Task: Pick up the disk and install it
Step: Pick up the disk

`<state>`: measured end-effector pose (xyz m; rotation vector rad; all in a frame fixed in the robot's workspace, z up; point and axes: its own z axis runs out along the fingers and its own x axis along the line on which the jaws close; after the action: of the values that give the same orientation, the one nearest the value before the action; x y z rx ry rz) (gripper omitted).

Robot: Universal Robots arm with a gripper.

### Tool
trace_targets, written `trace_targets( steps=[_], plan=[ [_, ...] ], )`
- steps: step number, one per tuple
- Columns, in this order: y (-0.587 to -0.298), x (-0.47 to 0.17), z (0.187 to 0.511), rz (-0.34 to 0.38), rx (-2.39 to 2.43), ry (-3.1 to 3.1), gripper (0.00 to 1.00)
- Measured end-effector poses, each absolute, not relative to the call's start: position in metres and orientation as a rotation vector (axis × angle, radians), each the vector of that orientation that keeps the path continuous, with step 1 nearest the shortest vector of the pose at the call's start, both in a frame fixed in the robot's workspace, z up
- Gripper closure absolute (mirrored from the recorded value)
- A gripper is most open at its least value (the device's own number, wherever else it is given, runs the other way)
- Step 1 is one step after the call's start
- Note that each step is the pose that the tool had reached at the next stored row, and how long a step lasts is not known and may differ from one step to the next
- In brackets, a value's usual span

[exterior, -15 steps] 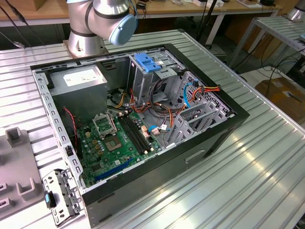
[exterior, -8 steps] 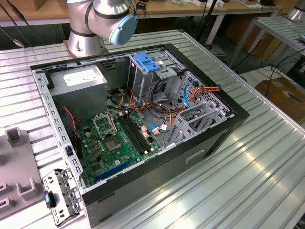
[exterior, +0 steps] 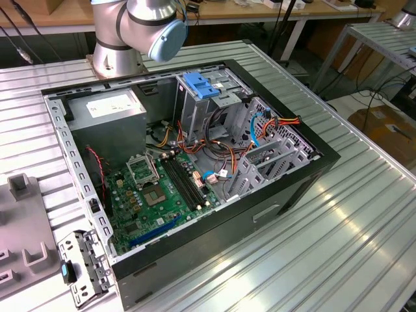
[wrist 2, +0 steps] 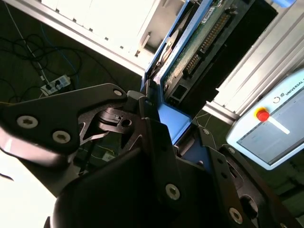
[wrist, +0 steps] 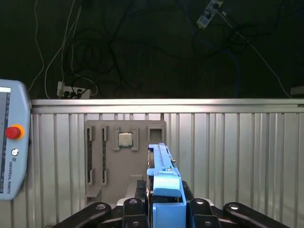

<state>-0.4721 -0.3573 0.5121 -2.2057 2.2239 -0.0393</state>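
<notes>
The robot arm's black gripper (wrist: 164, 202) holds the disk (wrist: 163, 164) off the tabletop (wrist: 237, 156). The fingers (wrist: 141, 192) pinch the disk from both sides against its blue plastic rails. In the first wrist view the disk stands on edge, thin side up. Its long axis runs straight out from the fingers, toward a grey parts tray (wrist: 102, 156) lying on the ribbed metal tabletop. In the second wrist view the disk (wrist 2: 199, 42) shows its green circuit-board face between the blue rails. A control tablet (wrist 2: 270, 128) with a red button is near.

In the exterior view an open computer case (exterior: 273, 201) lies on the tabletop (exterior: 351, 234), its green circuit board (exterior: 156, 188) exposed. The arm's base (exterior: 140, 29) stands just beyond the case.
</notes>
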Motion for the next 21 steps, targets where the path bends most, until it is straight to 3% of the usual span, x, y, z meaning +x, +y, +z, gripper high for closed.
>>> trace_targets(
  steps=[21],
  plan=[
    [-0.3572, -0.4692, 0.5219, -0.038, -2.206, 2.224, 0.63]
  ],
)
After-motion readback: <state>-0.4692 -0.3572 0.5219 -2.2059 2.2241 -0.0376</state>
